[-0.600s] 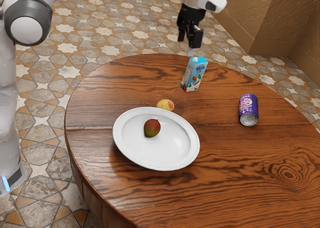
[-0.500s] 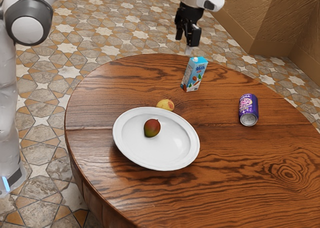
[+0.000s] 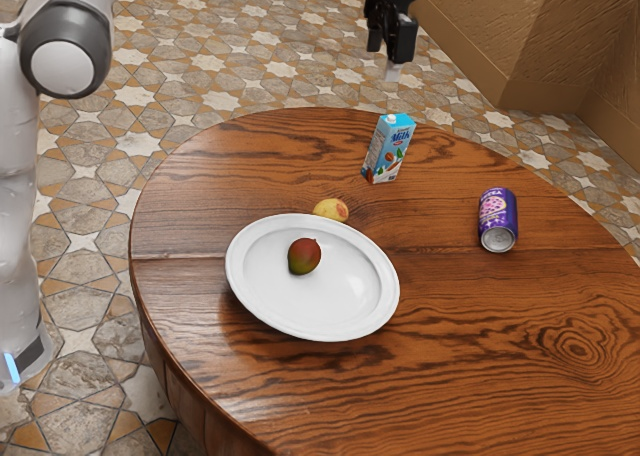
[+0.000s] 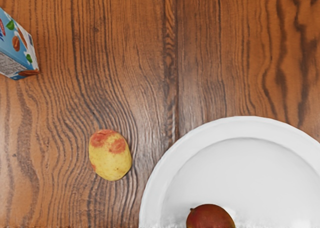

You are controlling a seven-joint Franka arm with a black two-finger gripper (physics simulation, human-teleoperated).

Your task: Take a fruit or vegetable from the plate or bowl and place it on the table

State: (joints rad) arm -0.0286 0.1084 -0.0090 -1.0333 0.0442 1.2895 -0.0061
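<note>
Upward in the exterior view, and slightly toward the exterior view's right, the black pincer (image 3: 390, 56) has moved since the earlier frame, and the arm (image 3: 75, 46) has shifted with it, while the things below have kept their places. Largest is the round wooden table (image 3: 480, 346), which carries everything. On it is the white plate (image 3: 345, 296), and beyond the plate stands the milk carton (image 3: 388, 151), with the purple can (image 3: 497, 219) well apart, seemingly on its side. On the plate, off its centre, rests the red and green mango (image 3: 304, 256). Near the plate's rim, but apart from it, the smaller-looking yellow fruit (image 4: 110, 155), with reddish patches, lies directly on the table. Whether the pincer is spread or pressed together, I cannot tell from where I stand. As for the task, one fruit is on the table, so I would judge that the work is probably not yet complete, if this yellow fruit is the one that was wanted. If it is not, then the mango is what remains to be picked and put down.
</note>
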